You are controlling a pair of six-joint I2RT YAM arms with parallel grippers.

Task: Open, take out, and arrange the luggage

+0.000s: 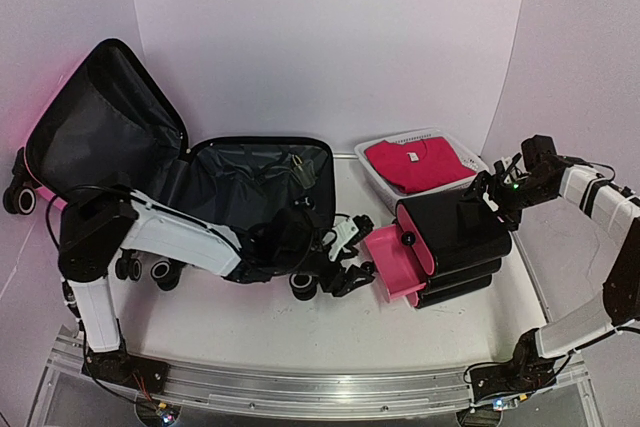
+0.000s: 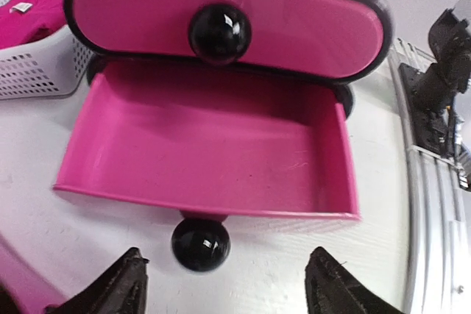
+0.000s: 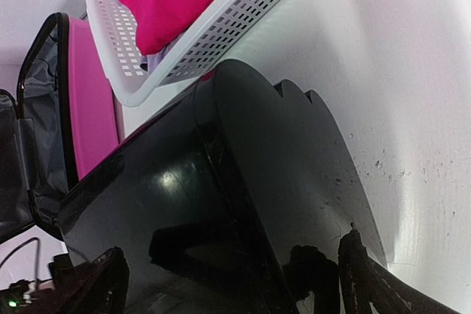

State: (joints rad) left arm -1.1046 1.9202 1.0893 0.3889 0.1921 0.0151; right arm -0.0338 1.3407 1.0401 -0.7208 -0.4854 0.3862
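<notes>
Bright-pink hard-shell suitcase (image 1: pixel 240 182) lies open; stacked black plastic cases (image 1: pixel 460 237) already stand on the white table (image 1: pixel 250 322). Left tool (image 2: pixel 227 259) and right tool (image 3: pixel 234 248) are spread, empty. Arranging appears unfinished.

Matt black cloth, creased, lining the suitcase (image 1: pixel 240 182); hard, smooth pink plastic on its shell. Glossy black plastic on the stack of cases (image 3: pixel 221 204), smooth enough for reflections. Smooth pink plastic, faintly scratched, on the open drawer (image 2: pixel 206 145); 2 shiny black knobs (image 2: pixel 219 32). White perforated plastic basket (image 3: pixel 206 42), soft pink cloth (image 1: pixel 415 162) in it. Matt white bench (image 3: pixel 412 108), lightly scuffed. Brushed metal rail (image 1: pixel 300 387).
</notes>
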